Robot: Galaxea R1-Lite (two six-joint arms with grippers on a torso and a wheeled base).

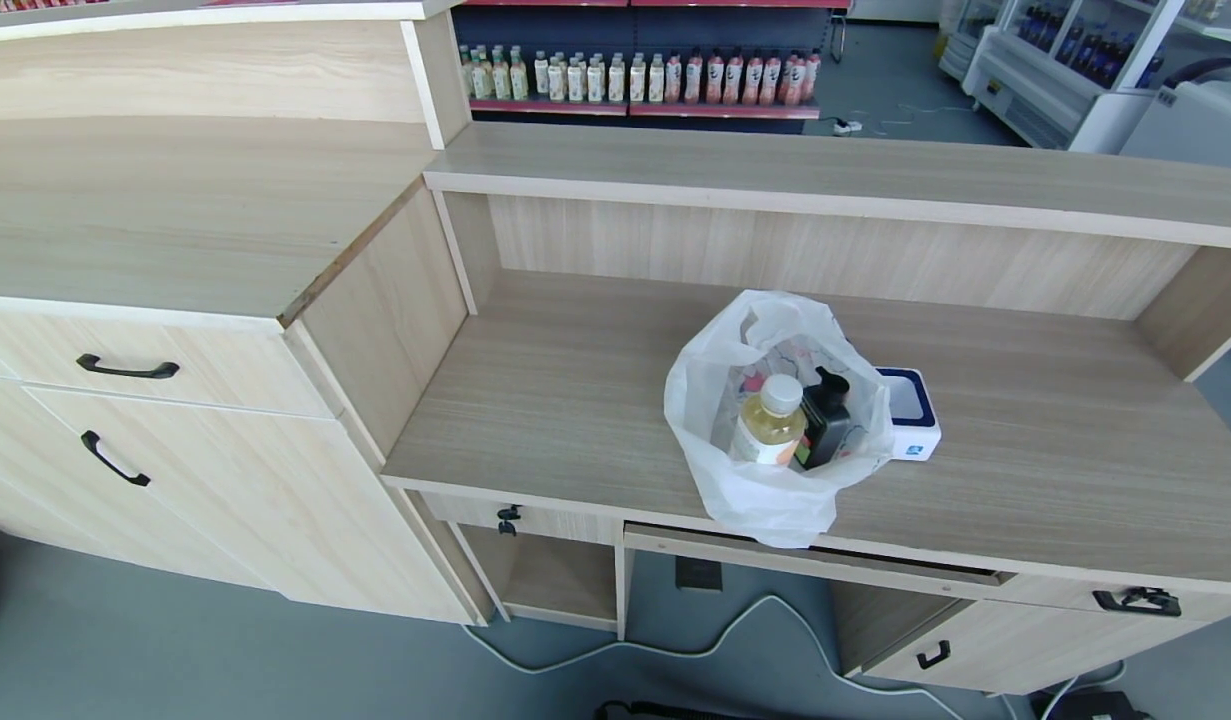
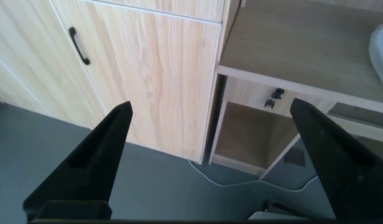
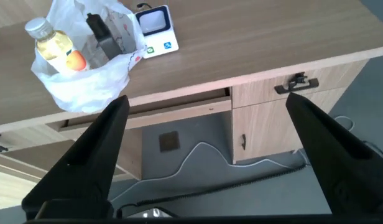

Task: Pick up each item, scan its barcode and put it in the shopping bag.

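Observation:
A white plastic shopping bag (image 1: pixel 775 480) stands open on the wooden counter (image 1: pixel 575 400). Inside it stand a bottle of yellow drink with a white cap (image 1: pixel 770 420) and a black bottle (image 1: pixel 825 420). A white and blue barcode scanner (image 1: pixel 910 410) sits just behind the bag on its right. The same bag (image 3: pixel 86 74), drink bottle (image 3: pixel 51 43) and scanner (image 3: pixel 155 28) lie below my right gripper (image 3: pixel 207 158), which hangs open over the floor in front of the counter. My left gripper (image 2: pixel 219 155) is open too, raised before the cabinet doors, holding nothing.
A tall cabinet (image 1: pixel 175 250) with black handles rises left of the counter. Drawers with black handles (image 1: pixel 1135 600) sit under the counter's front edge. Cables (image 1: pixel 675 650) trail across the grey floor. Drink shelves (image 1: pixel 635 75) stand behind the counter.

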